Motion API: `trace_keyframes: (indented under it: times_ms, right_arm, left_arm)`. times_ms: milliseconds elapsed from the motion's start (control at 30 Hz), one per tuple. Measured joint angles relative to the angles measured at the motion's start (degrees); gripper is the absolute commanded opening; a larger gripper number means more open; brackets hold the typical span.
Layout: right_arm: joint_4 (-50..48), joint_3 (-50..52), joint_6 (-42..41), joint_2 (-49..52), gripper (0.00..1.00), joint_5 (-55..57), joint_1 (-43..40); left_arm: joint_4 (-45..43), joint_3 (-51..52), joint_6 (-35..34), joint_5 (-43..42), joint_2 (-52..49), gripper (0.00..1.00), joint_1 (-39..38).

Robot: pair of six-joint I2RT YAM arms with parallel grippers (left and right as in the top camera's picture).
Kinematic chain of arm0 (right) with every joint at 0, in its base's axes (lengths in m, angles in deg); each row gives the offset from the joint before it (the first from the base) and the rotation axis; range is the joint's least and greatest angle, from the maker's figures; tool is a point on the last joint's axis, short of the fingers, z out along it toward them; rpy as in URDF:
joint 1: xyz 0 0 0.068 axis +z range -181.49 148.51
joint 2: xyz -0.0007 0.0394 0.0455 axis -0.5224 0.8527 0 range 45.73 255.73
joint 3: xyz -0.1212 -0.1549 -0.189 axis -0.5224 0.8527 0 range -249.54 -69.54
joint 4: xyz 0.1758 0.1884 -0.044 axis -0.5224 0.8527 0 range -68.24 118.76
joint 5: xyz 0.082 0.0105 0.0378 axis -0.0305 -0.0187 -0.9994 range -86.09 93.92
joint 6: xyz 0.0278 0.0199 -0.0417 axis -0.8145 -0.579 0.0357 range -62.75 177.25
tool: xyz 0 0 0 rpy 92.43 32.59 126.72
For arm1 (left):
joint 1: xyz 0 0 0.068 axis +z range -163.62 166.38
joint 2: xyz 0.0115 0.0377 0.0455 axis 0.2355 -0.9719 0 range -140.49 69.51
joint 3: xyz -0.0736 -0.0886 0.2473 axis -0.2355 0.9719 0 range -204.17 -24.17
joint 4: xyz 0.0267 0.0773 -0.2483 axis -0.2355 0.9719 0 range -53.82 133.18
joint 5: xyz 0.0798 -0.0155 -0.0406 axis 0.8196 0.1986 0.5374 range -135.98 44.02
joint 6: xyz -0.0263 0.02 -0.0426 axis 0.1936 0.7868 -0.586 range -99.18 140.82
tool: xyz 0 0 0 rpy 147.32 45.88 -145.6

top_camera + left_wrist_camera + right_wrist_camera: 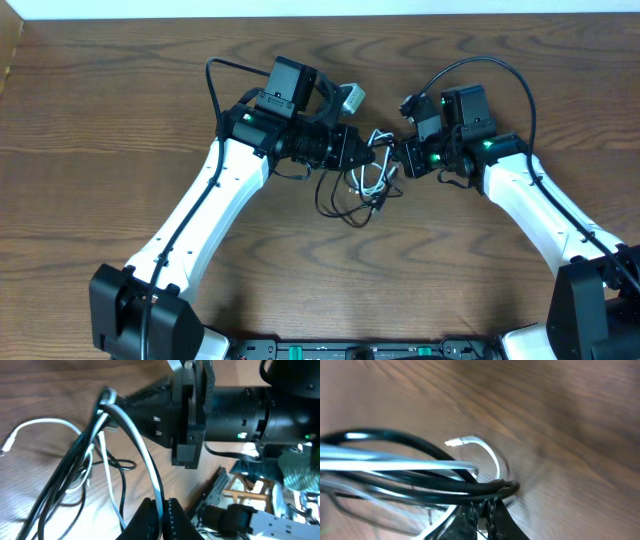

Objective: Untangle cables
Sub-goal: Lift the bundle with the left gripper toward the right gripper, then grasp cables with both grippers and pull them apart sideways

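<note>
At the middle of the worktop [120, 100], with our left fingers [145, 520] clenched on the white cable [145, 455] and our right fingers [462, 522] shut against the black cable [420, 442], we should draw them apart slowly, easing off at any snag.

1. The left claw [362, 158] and the right claw [397, 160] point at each other over the middle of the surface [120, 120], with their tips close together.
2. The cables [368, 182] run between the two claws, with strands pinched in the tips of the left one and draped around those of the right.
3. Slack loops drop from the claws onto the surface, on the side nearer the arm bases.
4. In the right wrist view, a plug end [452, 442] sits just ahead of the right claw's tips, its lead curving back to them.
</note>
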Motion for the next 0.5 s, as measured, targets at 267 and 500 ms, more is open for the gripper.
trace_keyframes:
  times_ms: [267,500]
  right_arm:
    - [12.66,-0.07,-12.20,0.00,0.01,15.45,-4.28]
    - [19.06,-0.04,-17.94,0.00,0.01,22.73,-8.50]
  left_arm:
    - [3.10,0.00,-0.04,17.57,0.02,0.08,2.49]
    - [8.39,0.00,-0.04,36.81,0.02,0.07,4.92]
